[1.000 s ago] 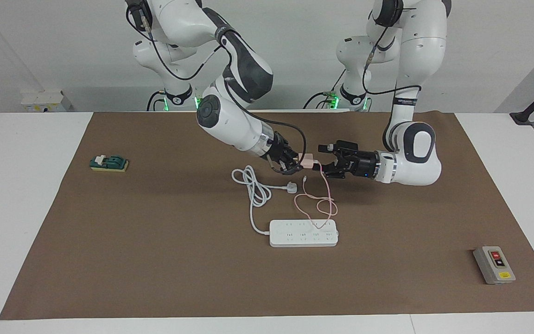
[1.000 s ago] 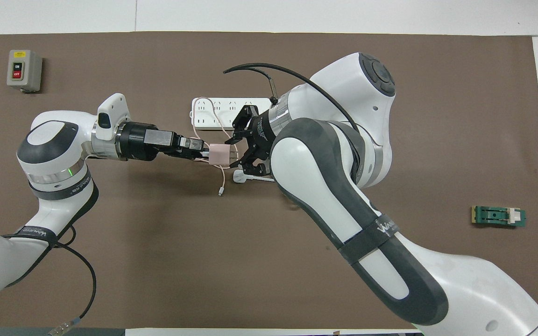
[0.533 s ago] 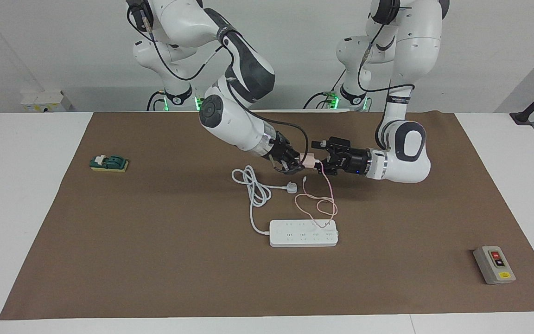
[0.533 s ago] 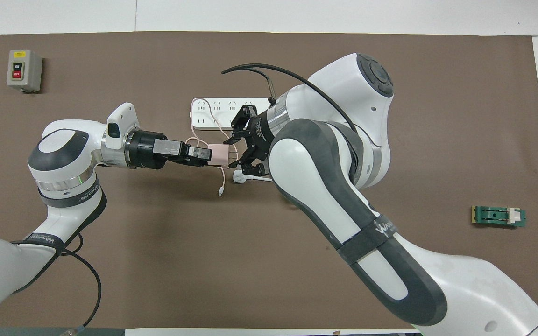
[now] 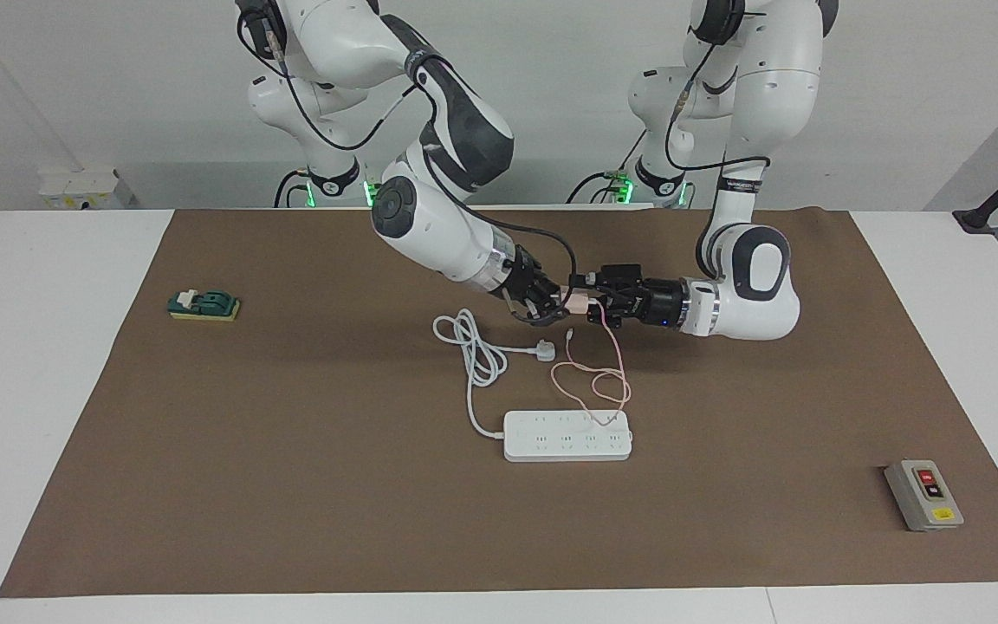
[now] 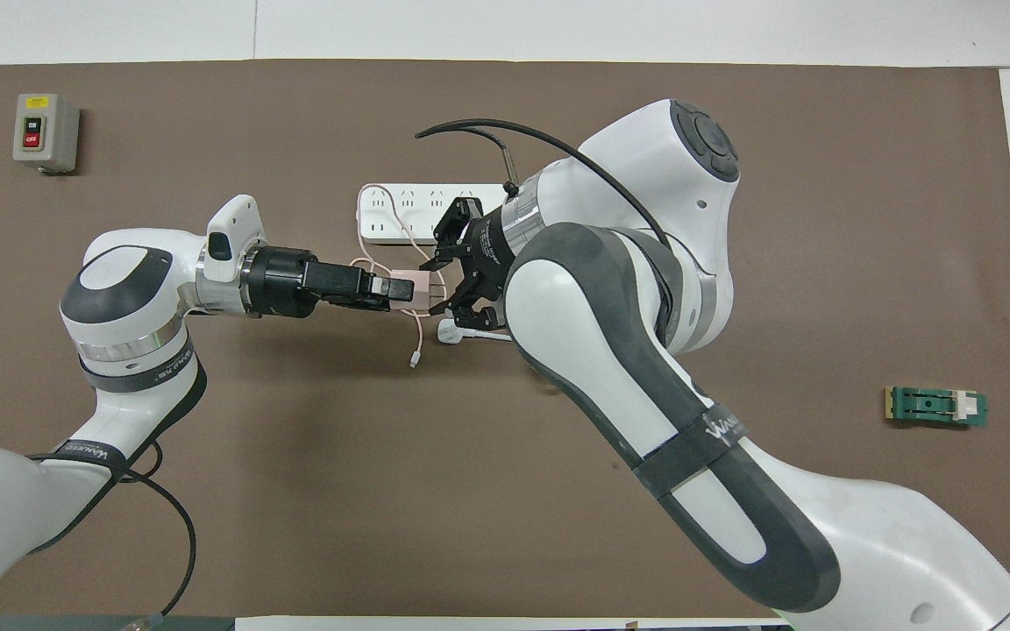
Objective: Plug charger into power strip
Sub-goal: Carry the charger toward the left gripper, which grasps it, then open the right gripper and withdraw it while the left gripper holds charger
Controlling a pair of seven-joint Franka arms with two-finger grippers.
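Fingers of both grippers meet at the charger [image 5: 580, 302], which hangs in the air at the middle of the facing view, above the bare mat.

Reading that view from left to right, I first pass a small green block [image 5: 204, 304] at mid-left, well clear of everything. Next comes the right gripper [image 5: 561, 303], its fingertips pinched tight on one end of the pink cube. Straight after it comes the left gripper [image 5: 592, 301], with its fingers still closing on the other end. I judge this a handover, with only the right arm gripping so far.

What matters for my next move is the power strip [image 5: 567, 435]. It lies flat, directly below the charger in the frame, with its long axis running across the picture. Neither arm is clearly nearer to it. I cannot tell which way the charger's pins face.

Two things clutter the path. The white plug [image 5: 544, 350] and its coiled cord [image 5: 475, 345] sit between the grippers and the strip. The pink cable [image 5: 612, 381] droops from the cube and loops over the strip's upper outlets near its right end, so I would aim for an uncovered socket.

At lower right, the grey button box [image 5: 923, 494] is no obstacle.
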